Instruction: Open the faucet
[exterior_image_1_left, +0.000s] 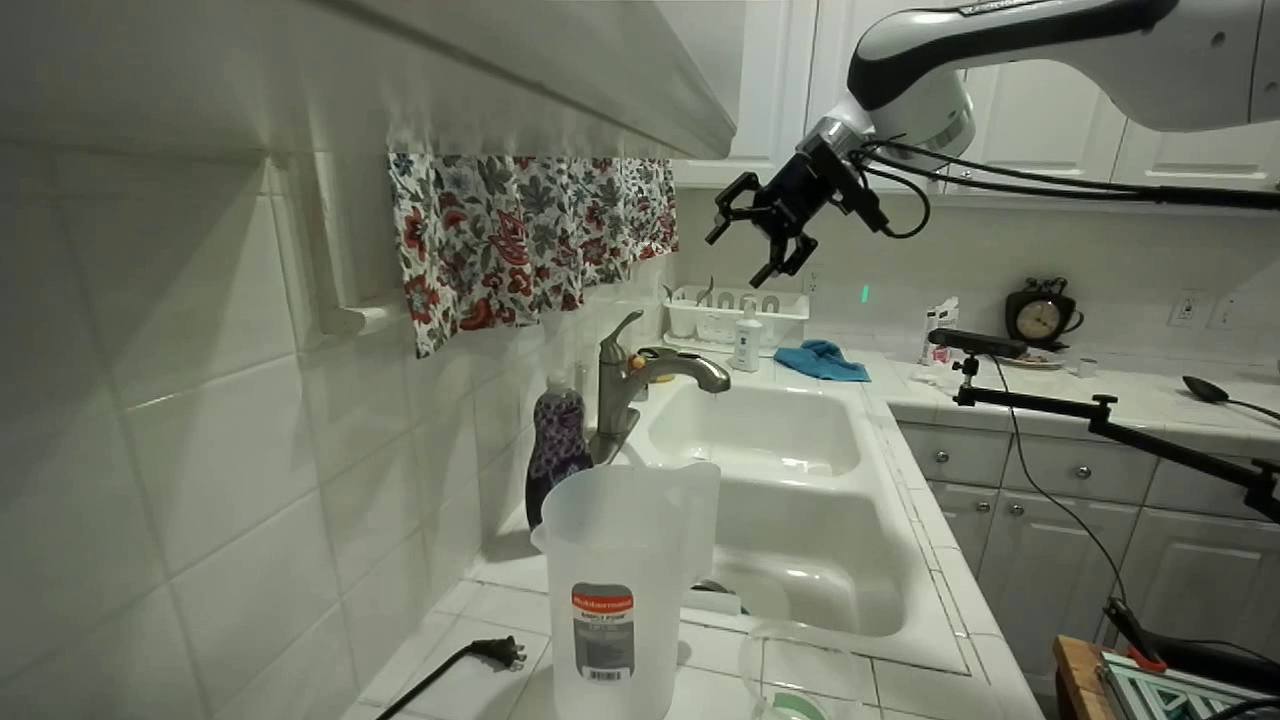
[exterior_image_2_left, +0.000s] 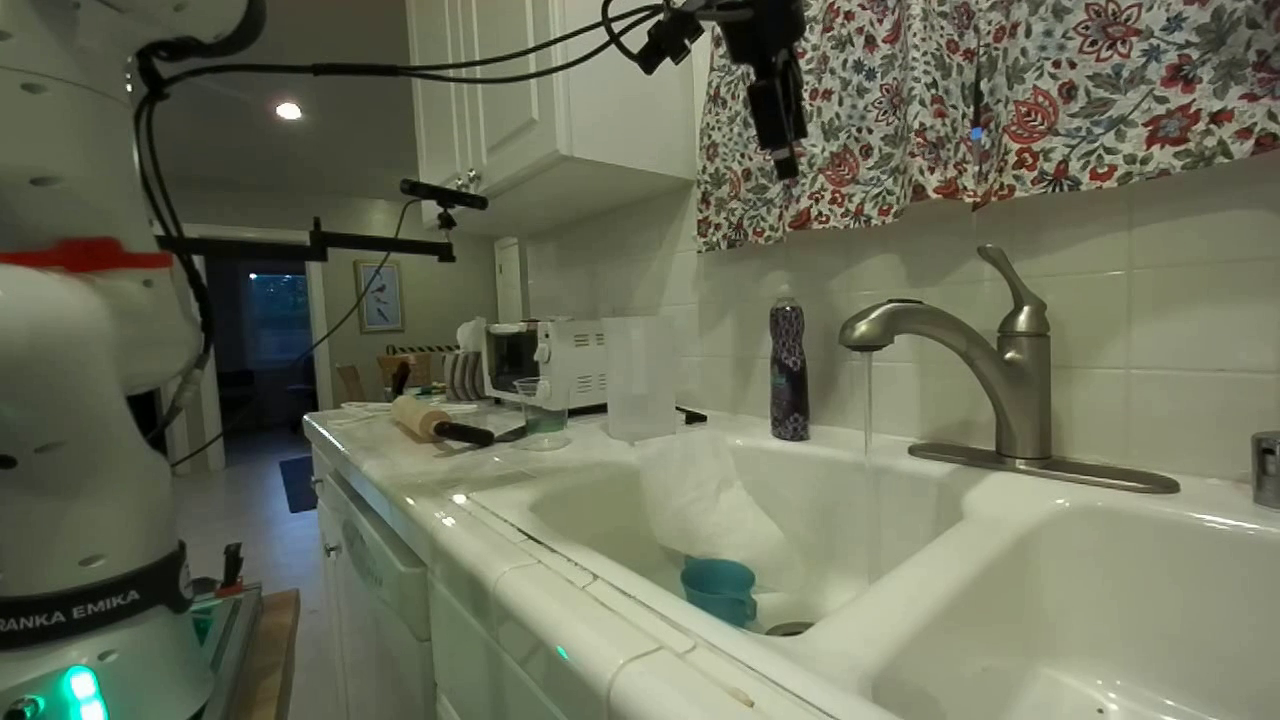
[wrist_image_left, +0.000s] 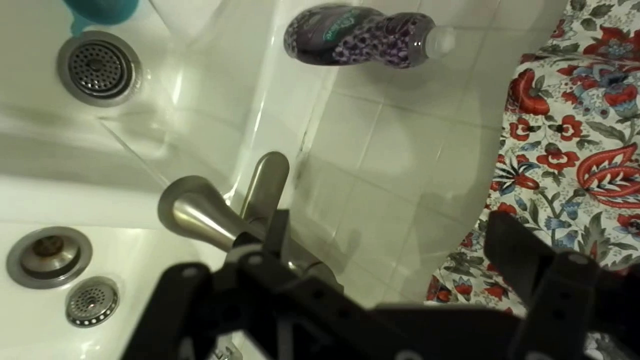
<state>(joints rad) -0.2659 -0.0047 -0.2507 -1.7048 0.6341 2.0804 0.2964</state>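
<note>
A tiled wall (exterior_image_2_left: 1190, 310) backs a white-tiled tabletop (exterior_image_1_left: 920, 690) fitted with a double sink (exterior_image_2_left: 930, 570), and at the sink's back edge stands the faucet (exterior_image_2_left: 1020, 390), brushed metal with a bronze-grey cast. In an exterior view, its curved spout (exterior_image_2_left: 925, 322) pours a thin stream of water (exterior_image_2_left: 868, 400), while the lever (exterior_image_2_left: 1018, 287) on top tilts upward. The black hand (exterior_image_1_left: 735, 261) hangs higher than the faucet in both exterior views, well apart from it, its two fingers (wrist_image_left: 277, 237) spread wide with a broad gap between them. A purple bottle (exterior_image_2_left: 789, 370) stands upright near the faucet.
</note>
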